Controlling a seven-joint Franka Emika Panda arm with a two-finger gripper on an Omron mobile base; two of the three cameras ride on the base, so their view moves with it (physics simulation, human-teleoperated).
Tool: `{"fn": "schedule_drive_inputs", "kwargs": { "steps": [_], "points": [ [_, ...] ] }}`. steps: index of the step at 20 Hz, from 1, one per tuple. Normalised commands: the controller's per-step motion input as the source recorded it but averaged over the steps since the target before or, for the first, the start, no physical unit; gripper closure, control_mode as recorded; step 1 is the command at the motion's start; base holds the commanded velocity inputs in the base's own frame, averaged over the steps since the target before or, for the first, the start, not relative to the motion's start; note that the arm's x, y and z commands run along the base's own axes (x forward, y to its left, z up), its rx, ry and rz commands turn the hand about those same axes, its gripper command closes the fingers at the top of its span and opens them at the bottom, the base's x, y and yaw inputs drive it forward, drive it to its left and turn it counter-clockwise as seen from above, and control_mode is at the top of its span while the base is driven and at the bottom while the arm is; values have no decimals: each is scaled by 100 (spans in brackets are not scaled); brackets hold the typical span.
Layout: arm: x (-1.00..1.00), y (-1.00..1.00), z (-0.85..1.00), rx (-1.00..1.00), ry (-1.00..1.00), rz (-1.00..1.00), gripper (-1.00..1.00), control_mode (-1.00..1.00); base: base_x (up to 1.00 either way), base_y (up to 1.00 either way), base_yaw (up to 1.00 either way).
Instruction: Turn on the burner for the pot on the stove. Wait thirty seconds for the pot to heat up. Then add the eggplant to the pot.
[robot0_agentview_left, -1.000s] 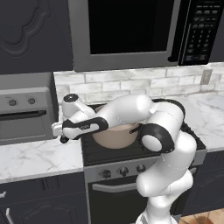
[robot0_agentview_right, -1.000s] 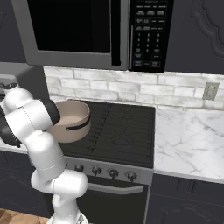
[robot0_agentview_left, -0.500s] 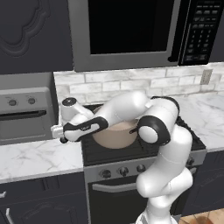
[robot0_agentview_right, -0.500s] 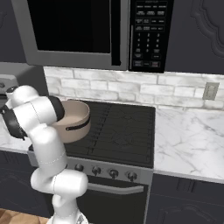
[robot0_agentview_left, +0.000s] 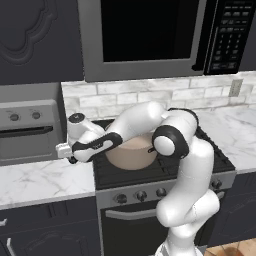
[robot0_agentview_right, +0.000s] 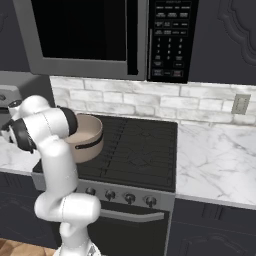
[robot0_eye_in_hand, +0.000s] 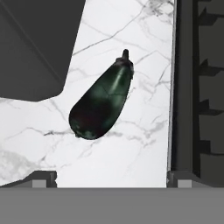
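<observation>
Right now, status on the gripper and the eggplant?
Gripper open, above the counter left of the stove. Eggplant lies free on the marble below and ahead of the fingertips. Pot waits on the stove. Nothing in the way.

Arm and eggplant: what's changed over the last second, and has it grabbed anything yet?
The arm has shifted slightly further left, carrying the gripper with it. In the hand view the eggplant lies on the counter ahead of the open fingertips, not yet gripped. The pot stayed put on its burner.
</observation>
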Motion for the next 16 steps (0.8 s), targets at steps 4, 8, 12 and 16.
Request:
{"fn": "schedule_drive_inputs", "kwargs": {
  "steps": [4,8,12,16],
  "points": [
    [14,11,-5,0,0,-2,-100,-100,0,0,0],
    [11,7,-11,0,0,-1,-100,-100,0,0,0],
    [13,6,-14,0,0,-1,-100,-100,0,0,0],
    [16,5,-13,0,0,-1,-100,-100,0,0,0]
  ]
}}
